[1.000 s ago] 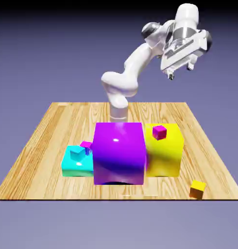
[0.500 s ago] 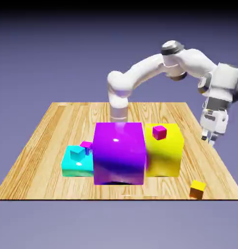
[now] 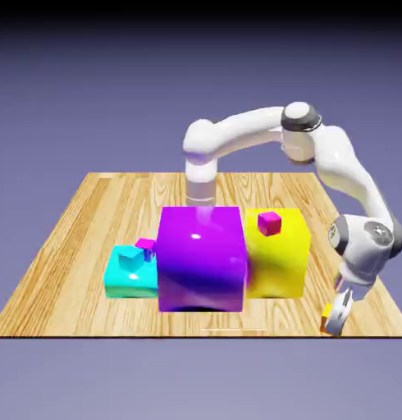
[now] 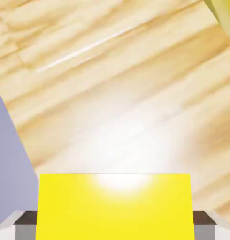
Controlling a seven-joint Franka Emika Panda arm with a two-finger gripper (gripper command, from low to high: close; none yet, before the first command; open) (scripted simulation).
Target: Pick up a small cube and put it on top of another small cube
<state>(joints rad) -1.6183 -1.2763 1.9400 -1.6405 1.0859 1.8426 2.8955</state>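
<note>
I have the gripper (image 3: 334,317) down at the table's near right corner, pinching the orange cube (image 3: 325,317). In the hand view the cube fills the space between the fingertips (image 4: 26,218), one against each side, its top face bright yellow under a white glare. From the exterior view I see only a sliver of it, on the left of the fingers, which hide the rest. I can't tell from here whether its underside touches the table (image 3: 65,312).

My other cube, the magenta cube (image 3: 270,223), sits on top of the yellow block (image 3: 280,262), farther back and to the left of my grip. It is well apart from the gripper.

The purple block (image 3: 201,262), the biggest thing I see, stands in the middle, just left of the yellow block. Left of that is the low cyan block (image 3: 130,284), with the cyan cube (image 3: 131,257) on it. Between that small cube and the purple block I see the violet cube (image 3: 145,244), partly hidden; I can't tell what it rests on.

My arm (image 3: 245,130) rises from the table's far side, arches over to the right and bends down to the near right. In the hand view, wood grain runs slantwise behind the cube, and a bit of yellow shows in the top right corner.
</note>
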